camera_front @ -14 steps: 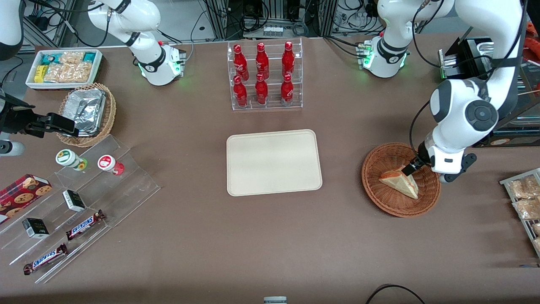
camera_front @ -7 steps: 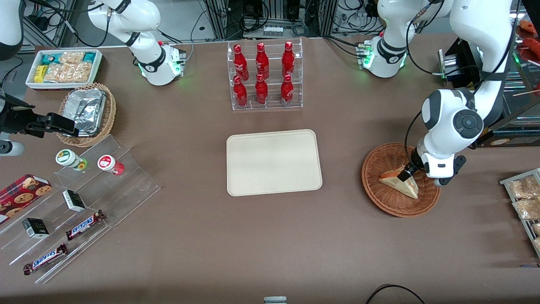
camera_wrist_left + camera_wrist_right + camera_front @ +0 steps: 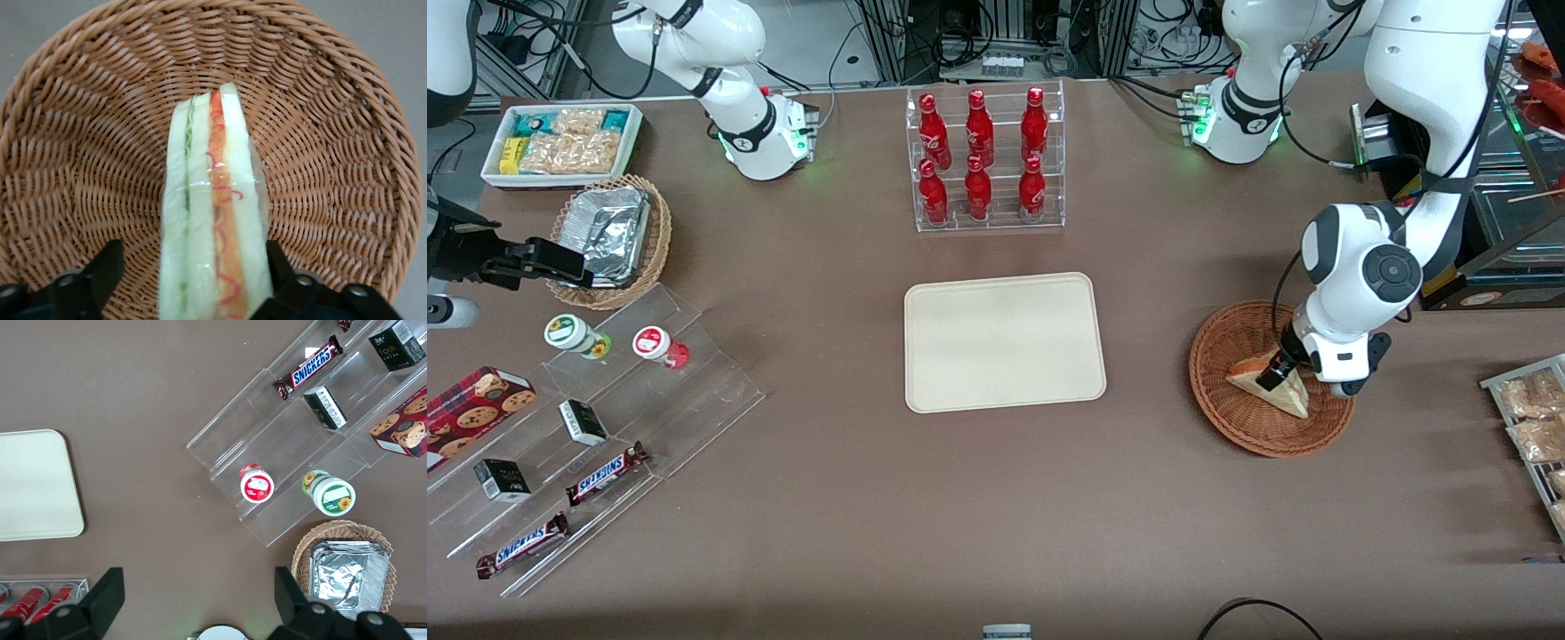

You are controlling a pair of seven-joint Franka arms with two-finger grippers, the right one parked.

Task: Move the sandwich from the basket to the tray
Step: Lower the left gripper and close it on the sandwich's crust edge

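I have the hand [image 3: 1272,377] down in the basket [image 3: 1232,342], straddling the sandwich [image 3: 1282,400]. From the wrist camera the fingers [image 3: 100,270] are spread, one on each flat face of the wedge, with the sandwich [image 3: 213,220] standing on edge between them. One finger looks close against the wrapped bread; the other shows a clear gap, so I judge the pinch is not yet made.

What matters here is alignment. The wedge's long axis runs straight away from the wrist, with its layered cut edge facing the camera, and the bread faces lie square to the closing direction. Closing should catch it across its thin dimension. It is soft and film-wrapped, so I expect it to squash or slip if squeezed hard.

The sandwich sits in the basket roughly in the middle, resting on the weave. The basket [image 3: 80,133] wall rises all round, so I would lift clear of the rim before moving sideways.

The tray [image 3: 1005,342] lies well apart on the worktop [image 3: 1138,516], toward the parked arm's end, bare. Nothing stands between basket and tray. The bottle rack [image 3: 985,160] is farther from the front camera than the tray, out of the path.
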